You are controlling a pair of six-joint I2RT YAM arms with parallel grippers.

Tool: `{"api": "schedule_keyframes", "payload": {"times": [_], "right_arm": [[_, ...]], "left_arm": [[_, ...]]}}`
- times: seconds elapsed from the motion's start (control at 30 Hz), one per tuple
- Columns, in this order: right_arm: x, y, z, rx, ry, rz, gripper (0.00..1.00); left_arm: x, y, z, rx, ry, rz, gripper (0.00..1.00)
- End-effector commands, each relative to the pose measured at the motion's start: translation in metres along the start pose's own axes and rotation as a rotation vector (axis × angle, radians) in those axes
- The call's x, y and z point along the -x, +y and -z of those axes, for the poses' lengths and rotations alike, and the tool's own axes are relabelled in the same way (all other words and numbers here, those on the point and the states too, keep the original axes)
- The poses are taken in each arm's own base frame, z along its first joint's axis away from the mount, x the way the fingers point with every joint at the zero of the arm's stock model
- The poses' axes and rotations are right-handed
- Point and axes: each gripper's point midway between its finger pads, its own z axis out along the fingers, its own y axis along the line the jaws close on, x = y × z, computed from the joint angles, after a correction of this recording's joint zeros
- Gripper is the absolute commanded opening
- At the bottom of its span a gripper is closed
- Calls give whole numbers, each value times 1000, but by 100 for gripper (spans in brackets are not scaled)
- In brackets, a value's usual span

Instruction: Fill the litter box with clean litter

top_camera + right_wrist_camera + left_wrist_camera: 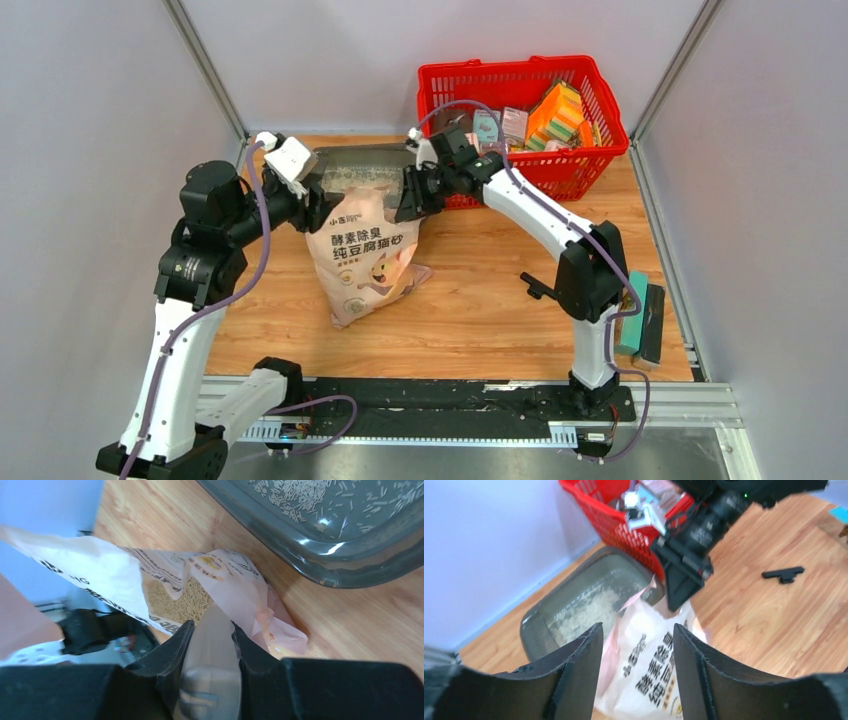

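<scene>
The dark grey litter box (360, 160) lies at the back of the table behind the bag; it also shows in the left wrist view (539, 620) and the right wrist view (310, 555). A thin scatter of pale litter (589, 610) lies in it. The pinkish-cream litter bag (365, 255) stands open in front of it, granules (175, 597) showing inside. My right gripper (412, 200) is at the bag's top right, shut on the bag's translucent pink edge. My left gripper (636, 635) is open at the bag's top left.
A red mesh basket (520, 100) full of packets stands at the back right, beside the litter box. A small black part (537, 285) lies on the wood right of the bag. Teal and black blocks (632, 310) lie at the right edge.
</scene>
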Motion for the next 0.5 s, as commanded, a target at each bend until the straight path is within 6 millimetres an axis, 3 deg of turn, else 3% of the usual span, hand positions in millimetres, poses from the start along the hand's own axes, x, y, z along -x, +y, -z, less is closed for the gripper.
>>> {"api": "schedule_keyframes", "payload": {"times": [0.0, 0.13, 0.47], "right_arm": [[-6, 5, 0, 265, 132, -302, 0], [13, -4, 6, 328, 86, -340, 0], [28, -18, 21, 313, -2, -321, 0]], "left_arm": [[-43, 11, 14, 2, 227, -195, 65], [-84, 10, 12, -59, 375, -211, 71], [-129, 40, -42, -71, 538, -129, 75]]}}
